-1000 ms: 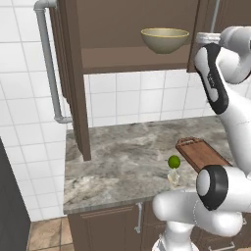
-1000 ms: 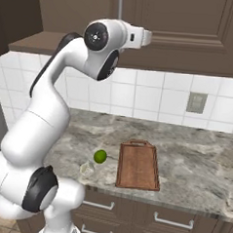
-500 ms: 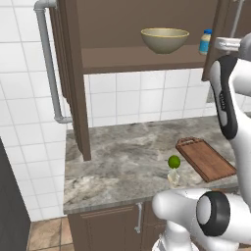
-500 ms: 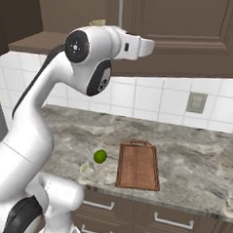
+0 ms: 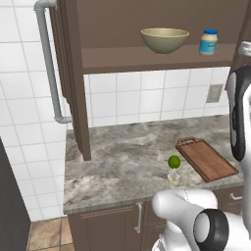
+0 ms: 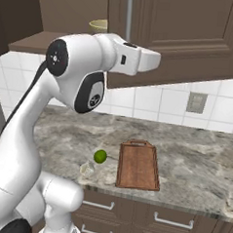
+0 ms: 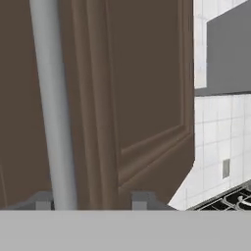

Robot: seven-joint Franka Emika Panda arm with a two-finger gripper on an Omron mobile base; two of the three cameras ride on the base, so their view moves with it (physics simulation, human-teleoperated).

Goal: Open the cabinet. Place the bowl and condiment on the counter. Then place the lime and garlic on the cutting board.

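Marbled grey-brown counter [image 5: 122,162] carries a rectangular reddish board [image 5: 208,159], a round green lime [image 5: 173,162] and, just in front, a pale garlic [image 5: 173,176] too small to make out clearly. Cabinet [image 5: 73,73] stands open; olive bowl [image 5: 164,39] and blue-lidded jar [image 5: 208,42] sit apart on its shelf. Gripper [image 7: 90,201] straddles the grey bar handle [image 7: 53,108], tips cut off; grip state cannot be told.

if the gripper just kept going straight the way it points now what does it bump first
Most likely the long grey metal bar handle of the dark brown wooden cabinet door: the handle runs up between the gripper fingertips, with the door panel right behind it. Exact depth is unclear.
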